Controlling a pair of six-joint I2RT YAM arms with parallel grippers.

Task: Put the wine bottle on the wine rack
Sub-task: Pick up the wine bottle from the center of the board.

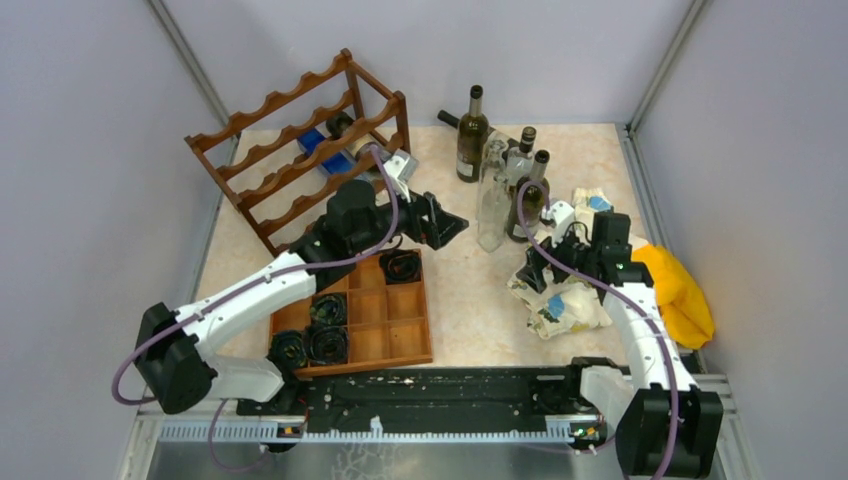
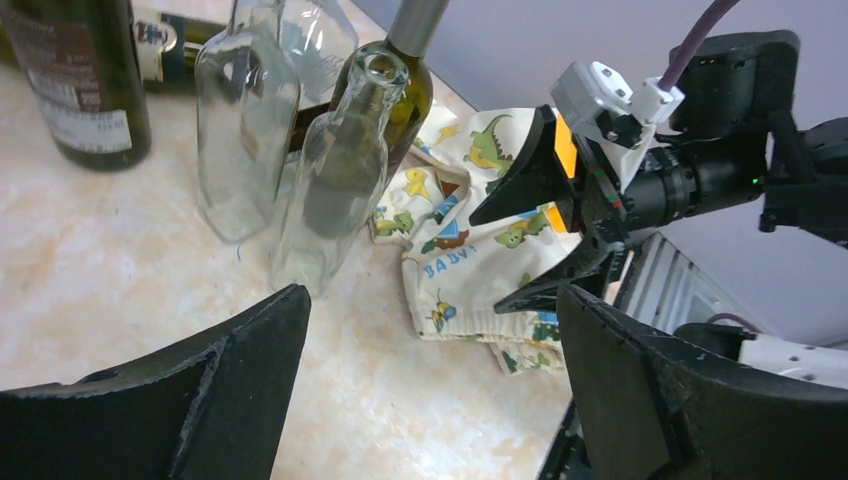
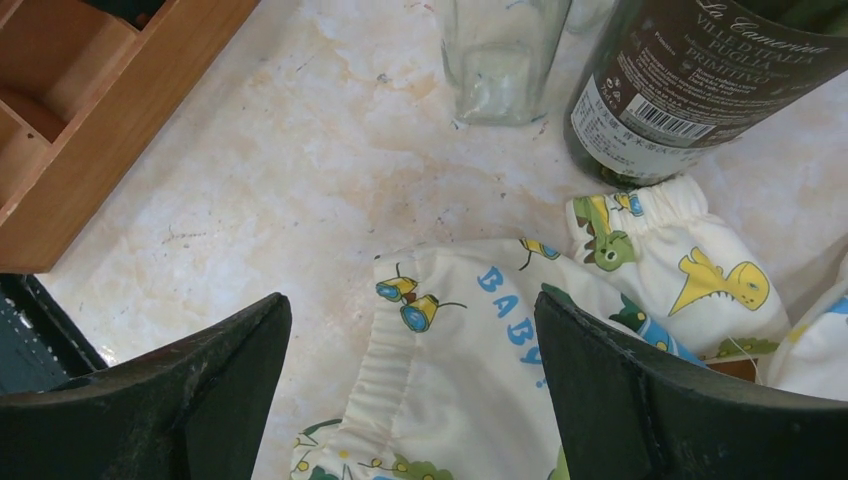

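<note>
Nearest you, by the tabletop's [image 1: 460,310] near edge left of centre, sits the orange-brown compartment tray [image 1: 385,345], with black coiled items [image 1: 328,345] in several of its cells. Your left hand [image 1: 450,228] hangs just past the tray's far right corner. It is released, its fingers spread wide with nothing between them. Your right hand [image 1: 535,268] is on the right side of the tabletop, low over the dinosaur-print baby cloth [image 1: 565,305]. It is likewise released and empty, and the two hands face each other. A yellow cloth [image 1: 680,290] lies bunched at the right edge.

Just beyond both hands stands a cluster of bottles. Closest to your right hand is the dark wine bottle [image 3: 700,80] with the Puglia Primitivo label, upright, with the baby cloth's edge against its foot. It is just ahead of your right fingers and a little to their right, not between them. Beside it on the left is a clear glass bottle [image 3: 495,50], the one nearest your left hand, ahead of those open fingers but apart from them. Another clear bottle [image 1: 518,160] stands behind these two. A green labelled bottle [image 1: 471,135] stands farther toward the far edge, and a lying bottle [image 1: 450,120] rests behind it.

The wine rack [image 1: 300,140] stands at the far left corner, well apart from the cluster and behind your left arm. One racked bottle [image 1: 345,130] lies on a middle tier.
</note>
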